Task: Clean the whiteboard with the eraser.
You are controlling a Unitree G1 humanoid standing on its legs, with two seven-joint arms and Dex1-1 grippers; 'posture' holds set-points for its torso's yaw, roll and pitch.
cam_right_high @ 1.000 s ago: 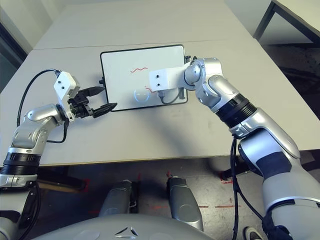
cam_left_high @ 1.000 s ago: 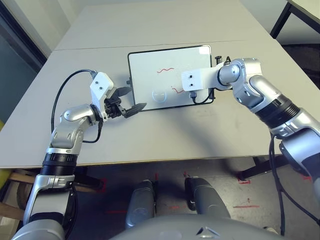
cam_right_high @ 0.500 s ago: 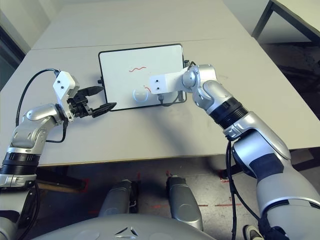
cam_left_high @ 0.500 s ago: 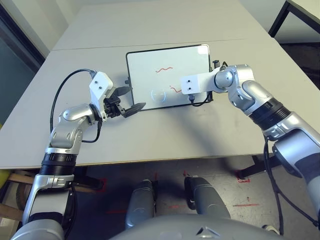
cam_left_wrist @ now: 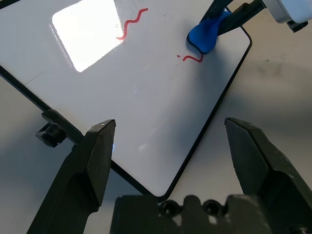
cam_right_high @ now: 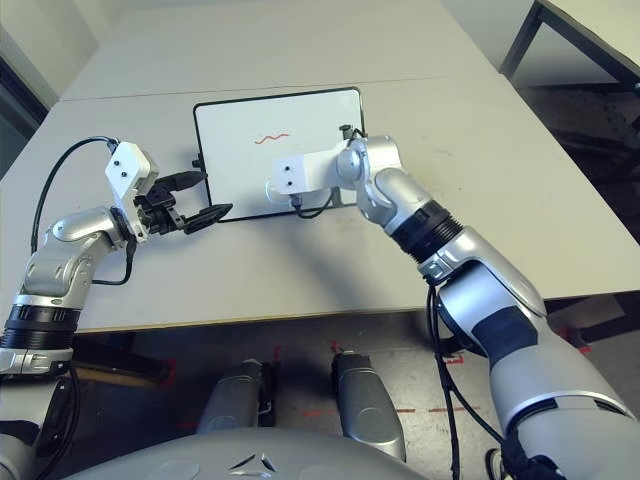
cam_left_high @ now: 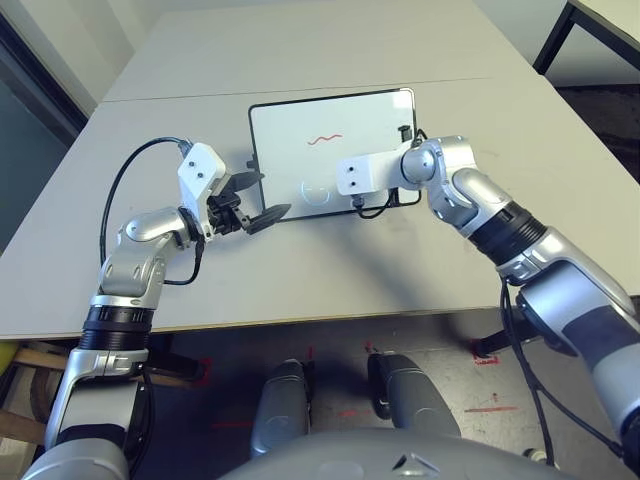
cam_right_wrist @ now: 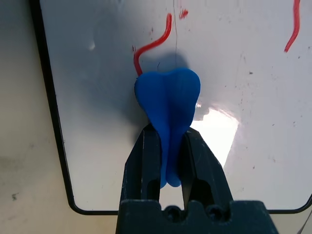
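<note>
One eraser (cam_right_wrist: 167, 97), a bright blue block, is pinched between the two black fingers (cam_right_wrist: 142, 161) of the right tool (cam_right_wrist: 165, 141) and pressed flat against the whiteboard (cam_left_high: 300, 135). It sits on the near part of the board, toward its right side, with its front edge touching the end of a short red squiggle (cam_right_wrist: 152, 45). A small red fleck lies just beyond that squiggle. A second, longer red squiggle (cam_left_high: 324, 140) runs across the middle of the board, well apart from the eraser. A faint bluish round mark (cam_left_high: 317, 189) shows on the near part of the board, left of the right tool.

There is one whiteboard, white with a thin black frame and rounded corners, lying flat on the grey table (cam_left_high: 330, 270), with a small black knob (cam_left_wrist: 51, 130) on its left edge.

The left tool (cam_left_high: 250, 198) is beside the board's near left corner, its two fingers spread wide and holding nothing. A black cable (cam_left_high: 125, 190) loops from the left arm over the table. A second table (cam_left_high: 590, 20) stands at the far right.
</note>
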